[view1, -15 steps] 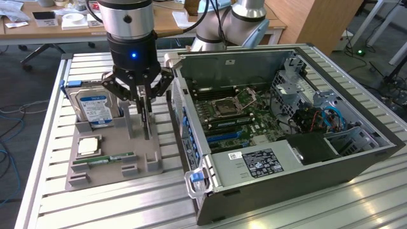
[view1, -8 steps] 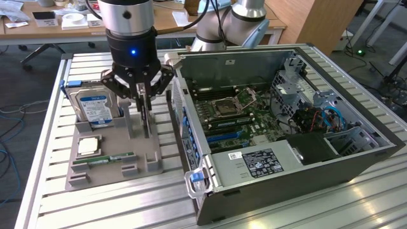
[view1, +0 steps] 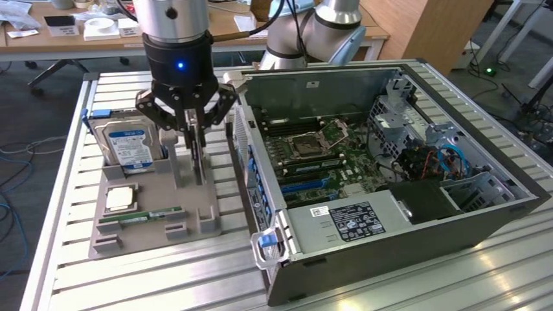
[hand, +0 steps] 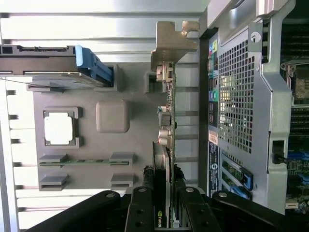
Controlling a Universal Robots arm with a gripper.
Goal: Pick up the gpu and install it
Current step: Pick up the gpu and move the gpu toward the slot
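The gpu [view1: 201,162] is held on edge above the grey parts tray [view1: 164,184], thin and dark. In the wrist view the gpu [hand: 166,113] runs away from the camera, its silver end bracket [hand: 171,41] at the far end. My gripper [view1: 197,133] hangs straight above the tray, shut on the card's upper edge. The wrist view shows the gripper [hand: 161,179] with a black finger pressed against each face of the card. The card's lower edge no longer sits in the tray slot.
On the tray are a hard drive with a blue-white label [view1: 129,139], a square processor [view1: 121,197] and a green memory stick [view1: 142,216]. An open computer case [view1: 406,214] lies at the exterior view's right, its motherboard [view1: 315,155] exposed. Everything rests on a slatted metal table [view1: 129,278].
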